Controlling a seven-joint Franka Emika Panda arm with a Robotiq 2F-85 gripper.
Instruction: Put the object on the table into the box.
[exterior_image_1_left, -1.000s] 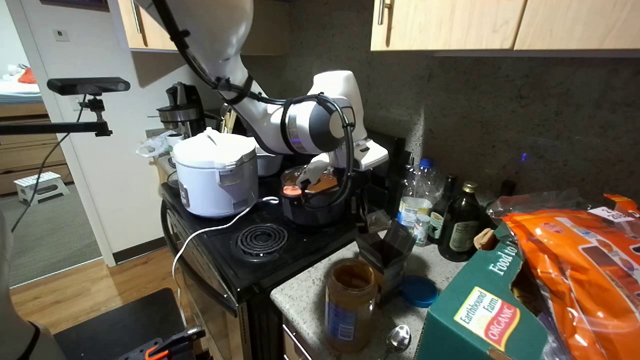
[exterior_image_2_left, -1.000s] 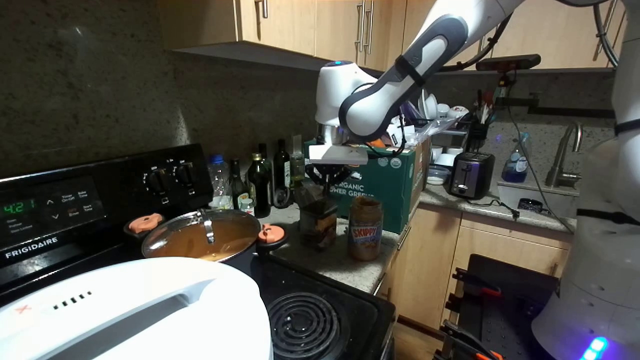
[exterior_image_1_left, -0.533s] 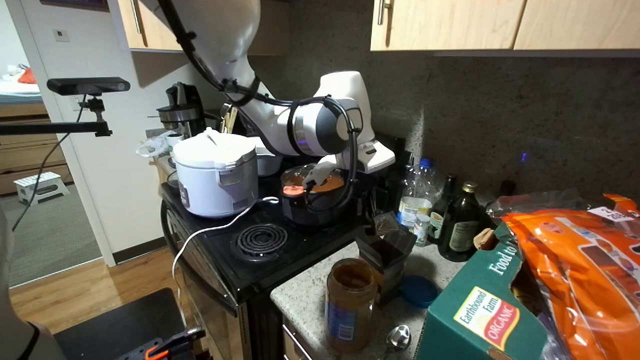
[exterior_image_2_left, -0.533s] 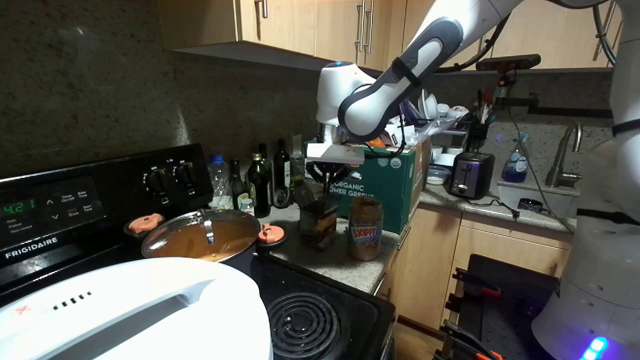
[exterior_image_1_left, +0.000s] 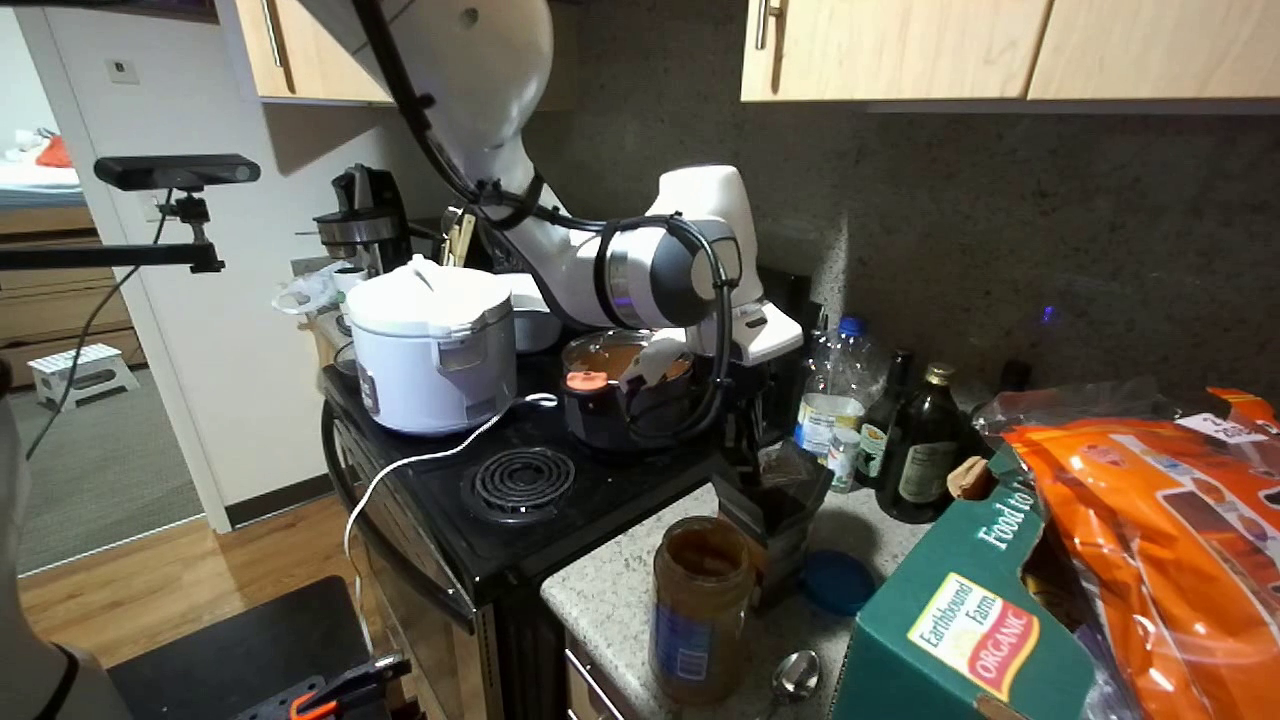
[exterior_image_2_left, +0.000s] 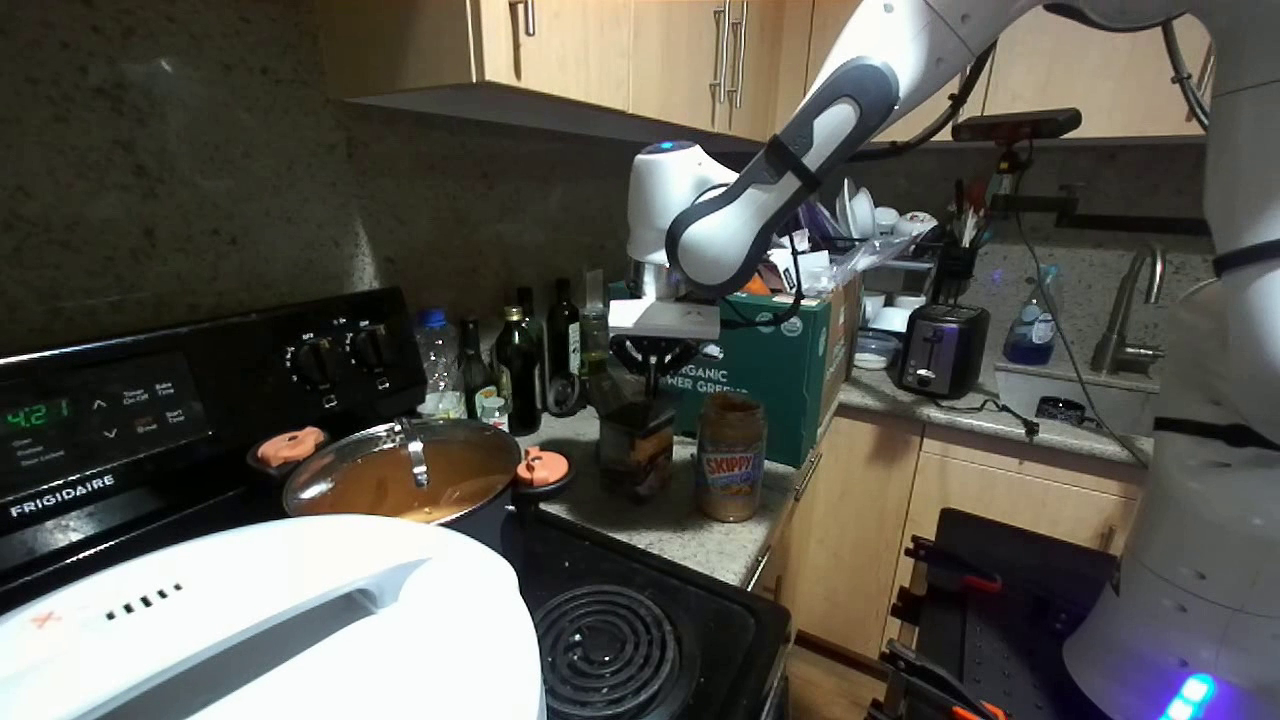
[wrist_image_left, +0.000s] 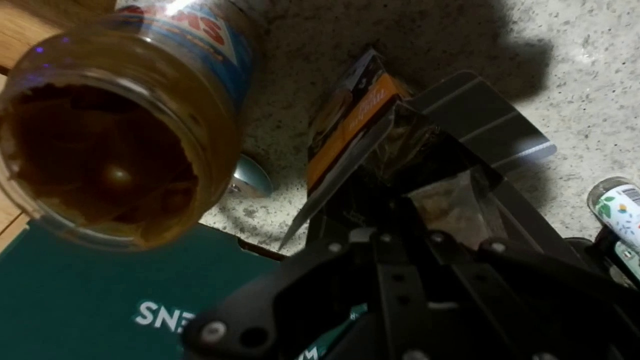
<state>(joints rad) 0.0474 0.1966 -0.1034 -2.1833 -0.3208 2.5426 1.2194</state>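
Speckled counter (exterior_image_1_left: 612, 590) — open jar (exterior_image_1_left: 703, 612), dark box (exterior_image_1_left: 783, 535), blue lid (exterior_image_1_left: 838, 583), spoon (exterior_image_1_left: 797, 676), bottles (exterior_image_1_left: 920, 465), green carton (exterior_image_1_left: 960, 605).

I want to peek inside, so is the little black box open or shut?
Open: the black box has its flaps spread outward in the wrist view, and its dark inside shows.

White cooker (exterior_image_1_left: 430, 360), lidded pot (exterior_image_2_left: 390, 465) on stove (exterior_image_1_left: 600, 490); bottles (exterior_image_2_left: 518, 375) upright; toaster (exterior_image_2_left: 943, 350) near sink (exterior_image_2_left: 1030, 385).

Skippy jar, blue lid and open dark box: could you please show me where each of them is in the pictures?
Skippy jar (exterior_image_2_left: 731, 466), in an exterior view: on its label.
Blue lid (exterior_image_1_left: 839, 583), in an exterior view: near its centre.
Open dark box (exterior_image_2_left: 648, 458), in an exterior view: on its printed side.
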